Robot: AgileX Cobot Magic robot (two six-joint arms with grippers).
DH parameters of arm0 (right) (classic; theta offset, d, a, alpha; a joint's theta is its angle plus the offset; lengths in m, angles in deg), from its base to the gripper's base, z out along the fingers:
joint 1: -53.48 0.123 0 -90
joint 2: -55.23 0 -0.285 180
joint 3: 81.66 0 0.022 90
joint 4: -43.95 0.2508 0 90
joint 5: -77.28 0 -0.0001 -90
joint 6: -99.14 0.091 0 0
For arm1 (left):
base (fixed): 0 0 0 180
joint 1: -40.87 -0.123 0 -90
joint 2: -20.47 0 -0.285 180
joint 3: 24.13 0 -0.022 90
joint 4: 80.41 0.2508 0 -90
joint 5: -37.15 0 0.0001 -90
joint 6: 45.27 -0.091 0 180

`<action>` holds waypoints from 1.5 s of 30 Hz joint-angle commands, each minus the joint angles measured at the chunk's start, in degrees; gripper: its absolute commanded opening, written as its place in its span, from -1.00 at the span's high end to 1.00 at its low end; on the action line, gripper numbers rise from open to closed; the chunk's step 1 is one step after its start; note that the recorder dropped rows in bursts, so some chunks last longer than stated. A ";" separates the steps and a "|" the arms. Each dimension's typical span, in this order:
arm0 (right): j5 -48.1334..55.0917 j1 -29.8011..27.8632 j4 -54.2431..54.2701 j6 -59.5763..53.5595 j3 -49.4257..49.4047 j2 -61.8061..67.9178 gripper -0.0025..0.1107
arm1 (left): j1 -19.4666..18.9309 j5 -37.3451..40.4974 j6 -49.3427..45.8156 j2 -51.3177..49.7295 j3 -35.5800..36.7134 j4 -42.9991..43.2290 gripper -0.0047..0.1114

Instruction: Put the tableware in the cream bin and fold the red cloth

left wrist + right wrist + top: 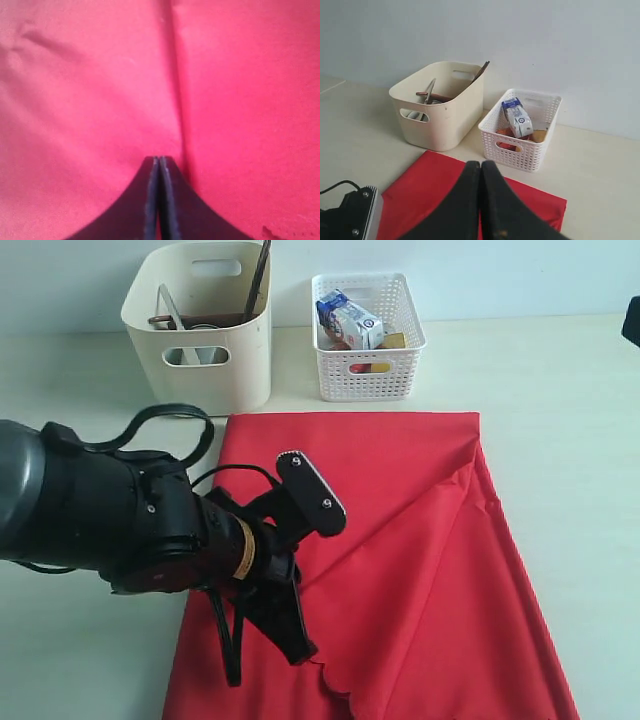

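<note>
The red cloth (420, 570) lies spread on the table, with one part folded over along a diagonal crease. Its scalloped edge (335, 685) is close to my left gripper (300, 650). That gripper (159, 159) is shut low on the red cloth (240, 100), with a thin sliver of red between its fingers. The cream bin (200, 360) at the back left holds tableware: a silver knife (170, 308) and a dark stick (258, 280) poke up. My right gripper (481, 163) is shut and empty, raised high and facing the cream bin (445, 125).
A white lattice basket (368, 370) stands right of the bin with a blue-silver milk carton (350, 325) and food in it. The bulky left arm (110, 520) with looping cables covers the cloth's left side. A dark bit of the right arm (632, 320) shows at the right edge.
</note>
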 commanded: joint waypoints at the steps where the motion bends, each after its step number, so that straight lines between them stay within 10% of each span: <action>1: -0.73 -0.29 -0.15 -0.18 -0.30 0.08 0.96 | 3.85 -5.61 0.98 -1.84 0.19 -1.04 0.88; 11: -0.73 -0.29 -0.15 -0.18 -0.30 0.08 0.96 | 16.28 -16.99 -0.39 3.14 -5.75 1.64 0.88; 23: -0.57 -0.29 -0.15 -0.18 -0.30 0.08 0.96 | 8.24 6.37 0.27 -0.34 -6.52 0.99 0.88; 35: -0.82 -0.29 -0.15 -0.18 -0.30 0.08 0.96 | 18.41 -17.05 -0.15 -5.84 -10.94 1.76 0.88; 40: -0.84 -0.29 -0.15 -0.18 -0.30 0.08 0.96 | 25.39 -11.22 -4.03 -3.15 -18.62 5.08 0.88; 45: -0.82 -0.29 -0.15 -0.33 -0.30 0.08 0.96 | 23.15 4.52 -3.02 -1.21 -18.87 4.98 0.88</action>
